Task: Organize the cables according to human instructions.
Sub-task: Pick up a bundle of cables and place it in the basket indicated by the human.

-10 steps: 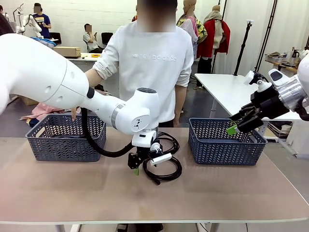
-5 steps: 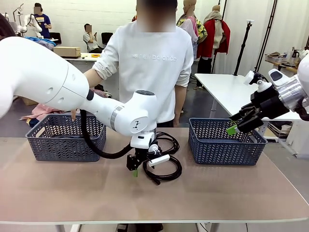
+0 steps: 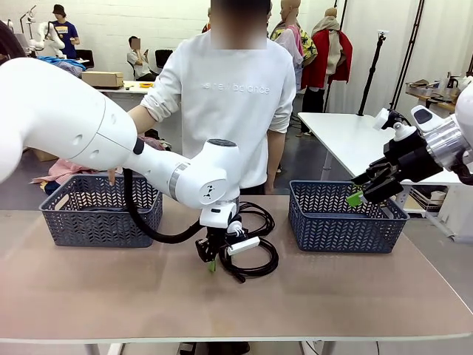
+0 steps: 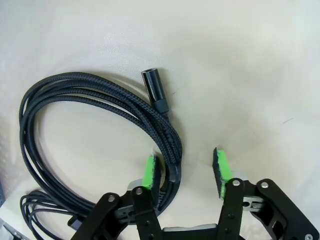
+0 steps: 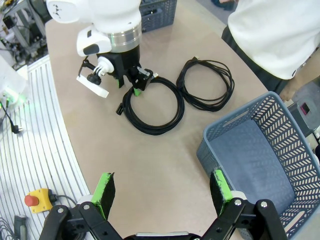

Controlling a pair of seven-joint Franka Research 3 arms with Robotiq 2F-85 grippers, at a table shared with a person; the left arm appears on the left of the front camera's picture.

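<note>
Cable coil (image 4: 100, 91), braided and black, lies on the counter (image 4: 250, 60), its nearest strands running between the spread pads of the left tool (image 4: 184, 159), hard against one pad. Right tool (image 5: 161, 176), spread and empty, hangs well apart.

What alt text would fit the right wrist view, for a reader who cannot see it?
The left gripper is down at the edge of one black cable coil on a tan table, seen from above past the open right gripper. A second coil lies beside it, a grey basket stands nearby, and a person in white waits at the far edge.
</note>
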